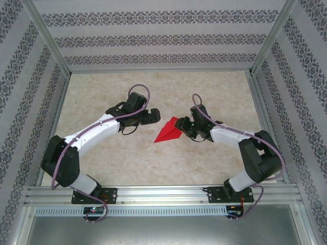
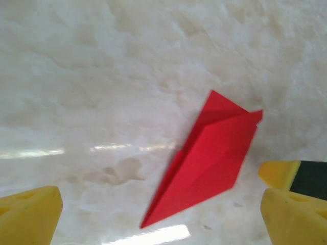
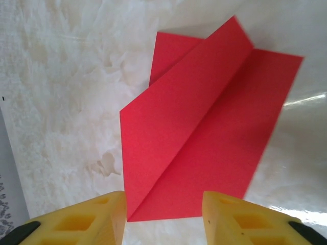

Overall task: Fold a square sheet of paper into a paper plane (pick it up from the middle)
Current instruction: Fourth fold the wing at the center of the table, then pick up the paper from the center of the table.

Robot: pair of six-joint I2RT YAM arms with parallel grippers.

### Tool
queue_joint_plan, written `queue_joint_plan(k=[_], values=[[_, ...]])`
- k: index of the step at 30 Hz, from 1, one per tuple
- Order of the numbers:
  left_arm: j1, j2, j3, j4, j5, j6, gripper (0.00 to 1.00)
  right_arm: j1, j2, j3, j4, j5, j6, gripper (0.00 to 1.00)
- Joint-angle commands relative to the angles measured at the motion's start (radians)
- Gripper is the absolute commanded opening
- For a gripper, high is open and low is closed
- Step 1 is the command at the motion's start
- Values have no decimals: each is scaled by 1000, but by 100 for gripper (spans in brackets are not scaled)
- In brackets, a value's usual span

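The paper plane (image 1: 167,131) lies flat near the middle of the table (image 1: 214,92), between the two arms. It is a narrow red dart whose long axis runs on a diagonal: the pointed nose aims toward the near left, and the broad tail sits up and to the right. The plane is right at the right gripper (image 1: 185,127), so that arm is clearly the nearer. In the right wrist view its yellow fingers (image 3: 87,219) stand partly apart, with the tail edge well away from them and the nose corner close by a fingertip. Whether that corner touches I cannot tell, but nothing is pinched. The left gripper (image 1: 152,116) hangs just beside the plane's far-left flank, apart from it, its jaws spread wide and empty. The paper looks thin, matte and crisp, with a sharp centre crease and one wing flap lifting slightly. The tabletop is pale, marbled and glossy. Any pickup would likely have to come across the crease, mid-body.
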Motion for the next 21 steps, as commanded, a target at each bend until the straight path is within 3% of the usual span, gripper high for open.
queue_joint_plan(k=[1, 11, 21], values=[[34, -46, -18, -63, -117, 67, 100, 28, 45, 2, 97, 72, 91, 41], [175, -27, -69, -15, 61, -24, 100, 55, 129, 31, 155, 82, 133, 37], [230, -4, -96, 21, 162, -49, 100, 61, 193, 52, 222, 66, 167, 32]])
